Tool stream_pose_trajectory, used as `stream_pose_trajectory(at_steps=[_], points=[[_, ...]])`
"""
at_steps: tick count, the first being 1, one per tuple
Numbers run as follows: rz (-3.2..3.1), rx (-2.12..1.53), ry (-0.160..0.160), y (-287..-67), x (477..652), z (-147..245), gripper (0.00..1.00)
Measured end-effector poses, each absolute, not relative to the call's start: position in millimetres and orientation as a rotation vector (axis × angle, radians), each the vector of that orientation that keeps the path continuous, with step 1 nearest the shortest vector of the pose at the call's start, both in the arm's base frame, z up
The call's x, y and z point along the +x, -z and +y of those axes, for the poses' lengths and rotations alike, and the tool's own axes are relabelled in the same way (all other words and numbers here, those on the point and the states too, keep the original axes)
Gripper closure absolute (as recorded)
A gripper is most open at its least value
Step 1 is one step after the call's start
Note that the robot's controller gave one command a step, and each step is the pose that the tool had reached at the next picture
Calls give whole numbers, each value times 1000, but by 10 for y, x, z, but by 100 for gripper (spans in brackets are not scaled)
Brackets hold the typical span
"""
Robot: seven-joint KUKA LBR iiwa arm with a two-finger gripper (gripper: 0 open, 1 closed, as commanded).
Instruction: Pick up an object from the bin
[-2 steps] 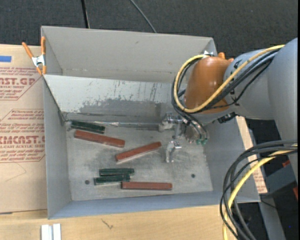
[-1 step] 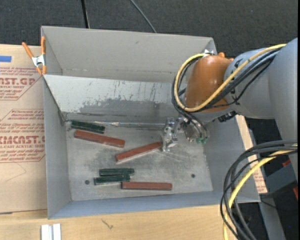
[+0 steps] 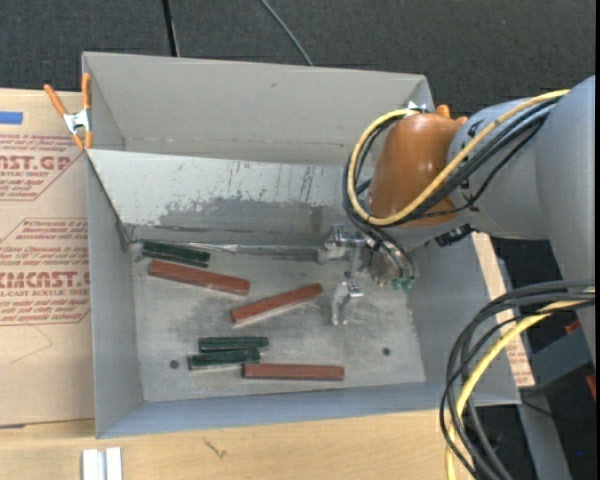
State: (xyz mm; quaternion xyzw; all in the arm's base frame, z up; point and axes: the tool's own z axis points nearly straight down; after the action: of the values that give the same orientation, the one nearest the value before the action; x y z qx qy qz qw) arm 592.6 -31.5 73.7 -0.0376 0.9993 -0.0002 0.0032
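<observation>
I see the gripper [image 3: 342,273] low in the bin's [image 3: 230,98] right side, its fingers spread, just beside the slanted brown stick's [image 3: 277,304] right end.

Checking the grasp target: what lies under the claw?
Bare bin floor shows beneath the open claw. The middle reddish-brown bar ends just left of it. The floor under the orange wrist cover is hidden.

High camera, angled down, bin [image 3: 250,103] centred
</observation>
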Motion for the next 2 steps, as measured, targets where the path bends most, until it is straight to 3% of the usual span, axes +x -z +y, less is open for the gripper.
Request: stream_pose_trajectory(at_steps=[1,2], points=[[3132,-118,1,-736,5926,-315,0],[3120,-216,-1,-775,5975,288,100]])
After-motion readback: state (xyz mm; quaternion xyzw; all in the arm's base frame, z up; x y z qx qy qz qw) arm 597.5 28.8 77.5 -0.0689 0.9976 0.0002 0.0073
